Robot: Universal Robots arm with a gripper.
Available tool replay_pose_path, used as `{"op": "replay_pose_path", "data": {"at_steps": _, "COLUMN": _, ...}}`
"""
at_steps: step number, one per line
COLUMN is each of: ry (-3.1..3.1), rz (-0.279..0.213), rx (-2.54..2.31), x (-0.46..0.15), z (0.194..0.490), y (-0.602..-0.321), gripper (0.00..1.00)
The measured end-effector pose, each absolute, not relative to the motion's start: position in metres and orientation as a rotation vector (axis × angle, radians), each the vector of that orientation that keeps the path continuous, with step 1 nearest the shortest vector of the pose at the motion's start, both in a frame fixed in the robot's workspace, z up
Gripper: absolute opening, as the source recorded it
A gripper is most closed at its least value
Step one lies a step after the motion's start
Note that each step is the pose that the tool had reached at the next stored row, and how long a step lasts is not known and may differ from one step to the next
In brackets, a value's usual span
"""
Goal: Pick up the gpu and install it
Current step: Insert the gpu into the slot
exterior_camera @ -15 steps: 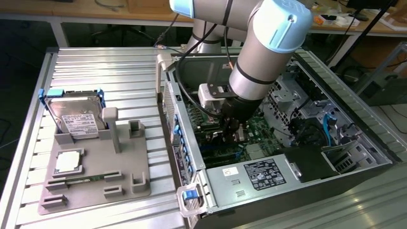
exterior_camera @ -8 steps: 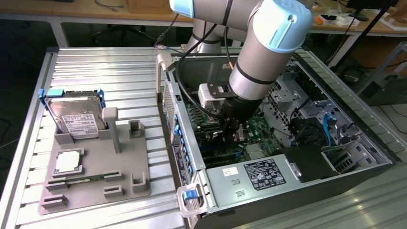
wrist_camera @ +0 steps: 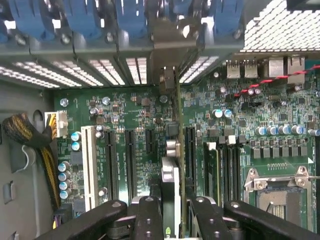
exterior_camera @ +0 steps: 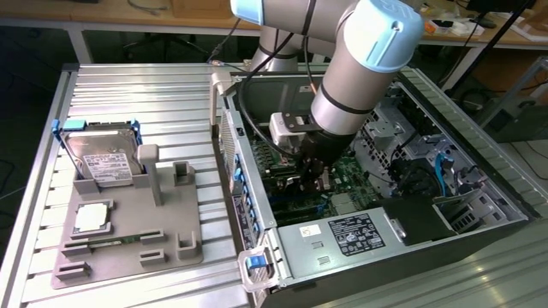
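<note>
Two black fingers (wrist_camera: 150,220) of the gripper (wrist_camera: 172,220) clamp the gpu (wrist_camera: 172,175) between them, holding it edge-on over the motherboard (wrist_camera: 135,115). In the wrist view the card runs straight away from the gripper, its thin green board and silver cooler parts seen from the top edge, and its far end meets the metal bracket (wrist_camera: 172,37) at the case's rear wall. Whether the card's lower edge is seated in a slot cannot be told. Black expansion slots (wrist_camera: 127,160) lie just beside the card on one side, with a white slot (wrist_camera: 90,165) further out, and beyond that a bundle of braided cables (wrist_camera: 25,137). On the card's other side sit more black slots (wrist_camera: 227,165) and the empty processor socket (wrist_camera: 277,185).

From the exterior view, the gripper (exterior_camera: 312,176) reaches down into the open computer case (exterior_camera: 479,212), near the power supply (exterior_camera: 347,234). Well apart from the gripper, toward the exterior view's left, a grey fixture tray (exterior_camera: 128,250) carries a hard drive (exterior_camera: 102,157) and a processor (exterior_camera: 92,218).
</note>
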State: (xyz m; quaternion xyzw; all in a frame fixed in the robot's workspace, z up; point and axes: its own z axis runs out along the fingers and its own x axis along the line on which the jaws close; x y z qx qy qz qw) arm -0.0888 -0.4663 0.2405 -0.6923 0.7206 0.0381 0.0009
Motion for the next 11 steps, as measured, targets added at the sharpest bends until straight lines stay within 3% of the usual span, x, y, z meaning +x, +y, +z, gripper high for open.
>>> {"op": "replay_pose_path", "data": {"at_steps": 11, "ry": 2.267, "rz": 0.129, "rx": -2.178, "x": -0.0826, "z": 0.2422, "y": -0.4667, "gripper": 0.27}}
